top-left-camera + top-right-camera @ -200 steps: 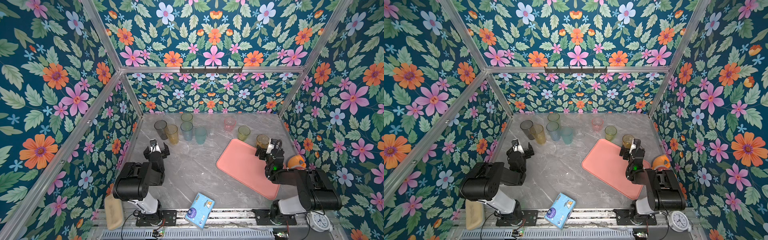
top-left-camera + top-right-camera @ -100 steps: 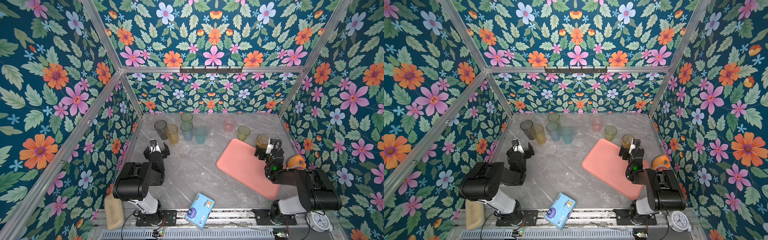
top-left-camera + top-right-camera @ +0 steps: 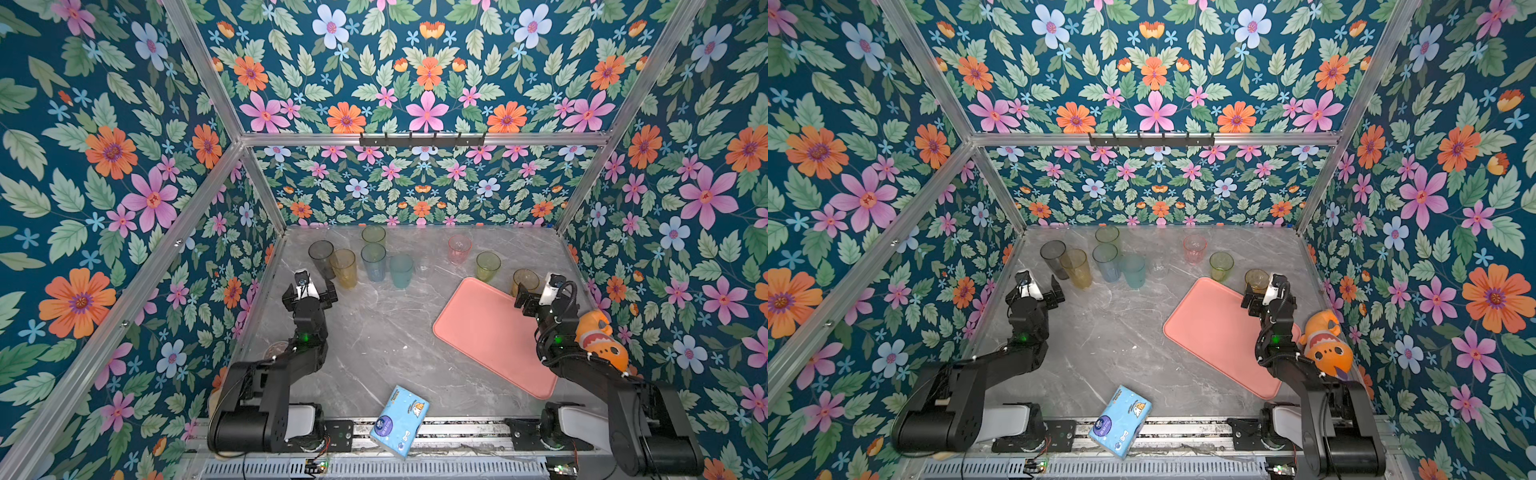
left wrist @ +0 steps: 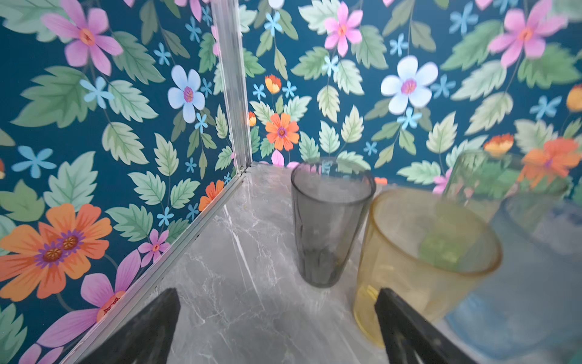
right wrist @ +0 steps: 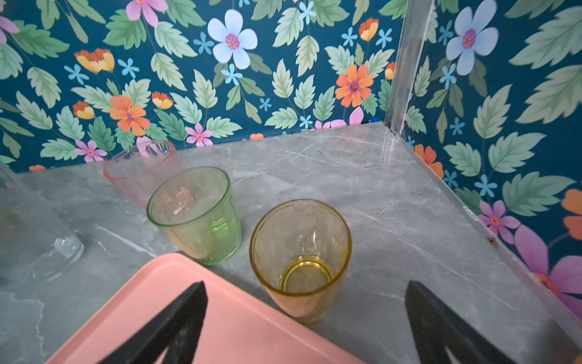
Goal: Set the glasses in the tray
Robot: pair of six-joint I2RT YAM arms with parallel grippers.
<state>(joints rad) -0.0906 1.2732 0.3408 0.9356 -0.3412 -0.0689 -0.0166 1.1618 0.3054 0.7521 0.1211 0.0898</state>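
Observation:
Several tinted glasses stand along the back of the table in both top views: grey [image 3: 321,257], tall yellow [image 3: 344,268], blue [image 3: 373,262], teal [image 3: 401,270], pink [image 3: 459,249], green [image 3: 488,266] and amber [image 3: 524,281]. The salmon tray [image 3: 490,336] lies on the right with nothing in it. My left gripper [image 3: 309,291] is open just in front of the grey glass [image 4: 330,227] and the yellow glass [image 4: 419,252]. My right gripper [image 3: 534,297] is open over the tray's far corner [image 5: 220,318], facing the amber glass [image 5: 299,252], which stands on the table beside the tray.
A blue tissue pack [image 3: 399,419] lies at the front edge. An orange plush toy [image 3: 598,340] sits against the right wall behind my right arm. A clear glass [image 5: 37,239] stands left of the tray. The floral walls are close on both sides.

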